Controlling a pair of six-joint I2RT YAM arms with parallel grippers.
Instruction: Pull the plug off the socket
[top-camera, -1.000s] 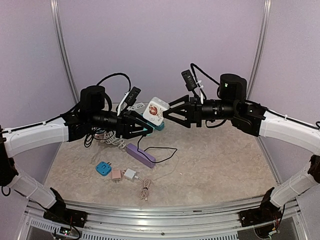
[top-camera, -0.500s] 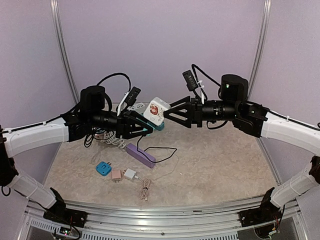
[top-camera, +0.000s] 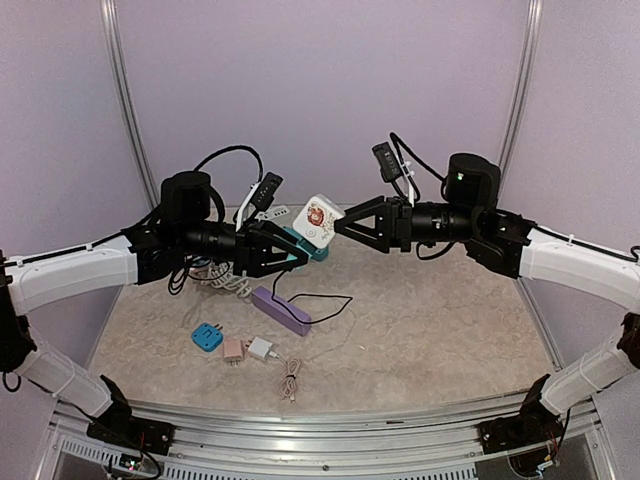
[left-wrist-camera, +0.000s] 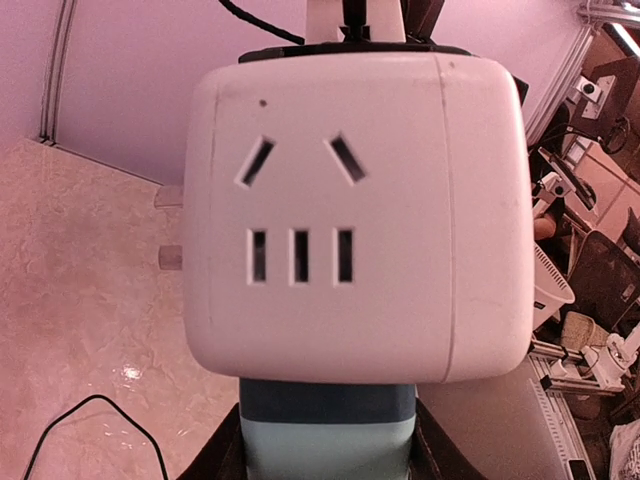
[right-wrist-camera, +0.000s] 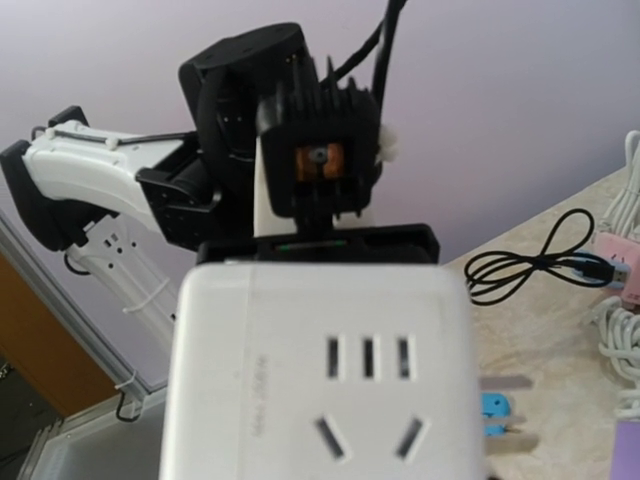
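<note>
The white cube socket (top-camera: 318, 219) hangs in the air above the middle of the counter (top-camera: 450, 320), towards its far side, between the two end effectors. It is tilted, with one corner uppermost. In the top view a red-printed face is turned up and towards the near side.

The left end effector (top-camera: 292, 252) reaches in from the left with a narrow grip on the teal plug (left-wrist-camera: 328, 440). In the left wrist view the plug's body sits between the dark fingers (left-wrist-camera: 222, 462) and butts against the cube's edge. The plug's long axis slants up to the right, at an angle to that arm's fingers, and its far end points right into the socket. No gap shows between the two. The cube face towards this camera has two slanted slots above three upright ones.

The right end effector (top-camera: 340, 228) comes in from the right. Its jaws stand part open and meet the cube's right side, so it appears to hold the cube. In the right wrist view the cube hides the fingers.

Below on the counter, left of centre, lie a purple power strip (top-camera: 280, 310), a blue adapter (top-camera: 207, 336), a pink adapter (top-camera: 233, 349), a white adapter (top-camera: 260, 348) and a small coiled cable (top-camera: 291, 380).
</note>
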